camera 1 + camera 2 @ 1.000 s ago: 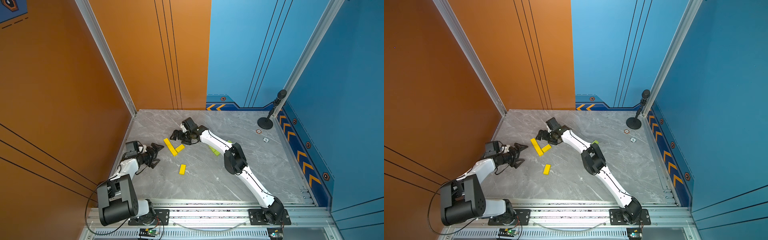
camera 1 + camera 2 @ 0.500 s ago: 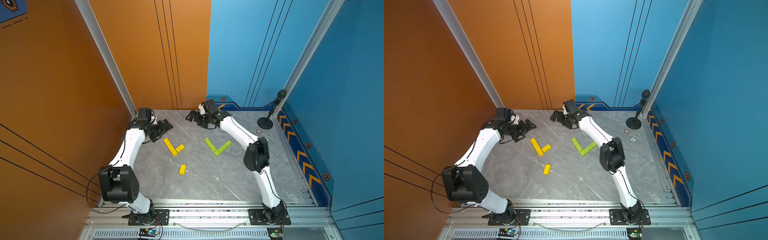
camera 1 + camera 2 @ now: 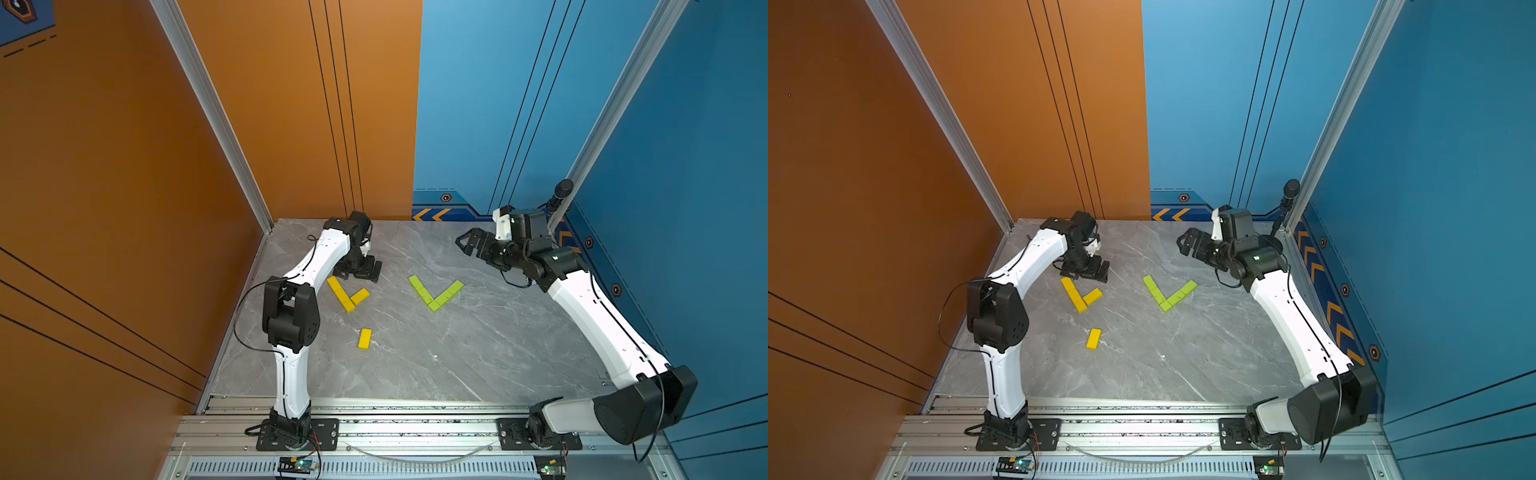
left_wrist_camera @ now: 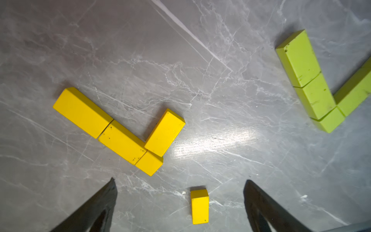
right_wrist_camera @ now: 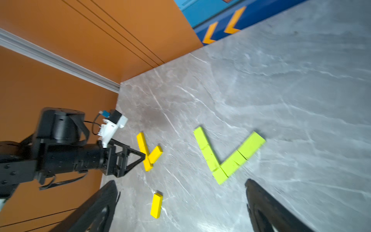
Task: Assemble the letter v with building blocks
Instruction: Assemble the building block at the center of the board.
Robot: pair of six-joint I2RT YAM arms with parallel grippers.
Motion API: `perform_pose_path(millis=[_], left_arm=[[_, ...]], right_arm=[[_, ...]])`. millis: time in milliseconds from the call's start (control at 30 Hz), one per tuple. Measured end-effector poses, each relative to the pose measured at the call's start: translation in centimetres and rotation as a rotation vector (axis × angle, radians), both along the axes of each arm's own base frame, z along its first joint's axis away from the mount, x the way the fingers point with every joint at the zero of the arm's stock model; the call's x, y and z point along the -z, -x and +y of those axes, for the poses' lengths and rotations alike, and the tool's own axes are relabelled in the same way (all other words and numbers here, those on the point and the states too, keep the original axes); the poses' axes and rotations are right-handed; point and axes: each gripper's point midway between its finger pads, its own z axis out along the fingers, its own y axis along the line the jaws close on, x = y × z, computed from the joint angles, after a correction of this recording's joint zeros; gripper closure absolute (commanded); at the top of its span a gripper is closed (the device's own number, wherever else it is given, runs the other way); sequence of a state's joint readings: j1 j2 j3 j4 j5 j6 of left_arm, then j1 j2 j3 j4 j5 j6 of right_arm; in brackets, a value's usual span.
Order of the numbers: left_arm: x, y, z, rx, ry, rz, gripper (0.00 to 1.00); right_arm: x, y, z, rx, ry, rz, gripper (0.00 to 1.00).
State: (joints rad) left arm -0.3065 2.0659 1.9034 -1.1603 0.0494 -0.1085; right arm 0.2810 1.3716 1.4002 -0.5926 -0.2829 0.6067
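Observation:
Several lime-green building blocks (image 3: 434, 293) lie joined as a V on the grey floor, right of centre in both top views. Left of them, yellow building blocks (image 3: 347, 293) form one long stroke with a short one (image 3: 1092, 296) branching off. One loose yellow block (image 3: 365, 338) lies apart, nearer the front. My left gripper (image 3: 361, 276) hangs open just behind the yellow group, holding nothing; in its wrist view the loose block (image 4: 199, 206) shows between the fingers, far below. My right gripper (image 3: 462, 245) is open and empty at the far right, raised above the floor.
A black microphone stand (image 3: 561, 195) rises in the far right corner, close behind my right arm. Orange walls close the left and back, blue walls the right. The aluminium rail (image 3: 395, 415) with both arm bases runs along the front.
The right arm has pulled back from over the yellow blocks to the far right, uncovering the green V. The left arm has swung from the near left up to behind the yellow blocks.

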Motion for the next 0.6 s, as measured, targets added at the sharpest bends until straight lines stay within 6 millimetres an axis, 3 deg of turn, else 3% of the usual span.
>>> perform_pose_path(millis=[100, 333, 467, 600], left_arm=[[1.4, -0.6, -0.7, 0.082, -0.056, 0.008, 0.06], [5.6, -0.7, 0.0, 0.152, -0.146, 0.082, 0.13], [6.0, -1.0, 1.1, 0.148, -0.151, 0.090, 0.13], [6.7, -0.9, 1.7, 0.154, -0.154, 0.098, 0.20]], right_arm=[[1.5, 1.1, -1.6, 0.022, 0.021, 0.035, 0.00], [2.3, 2.6, -1.8, 0.001, 0.030, 0.040, 0.00], [4.0, 3.2, -1.5, -0.014, 0.032, 0.080, 0.00], [5.0, 3.5, -1.3, -0.021, 0.033, 0.104, 0.00]])
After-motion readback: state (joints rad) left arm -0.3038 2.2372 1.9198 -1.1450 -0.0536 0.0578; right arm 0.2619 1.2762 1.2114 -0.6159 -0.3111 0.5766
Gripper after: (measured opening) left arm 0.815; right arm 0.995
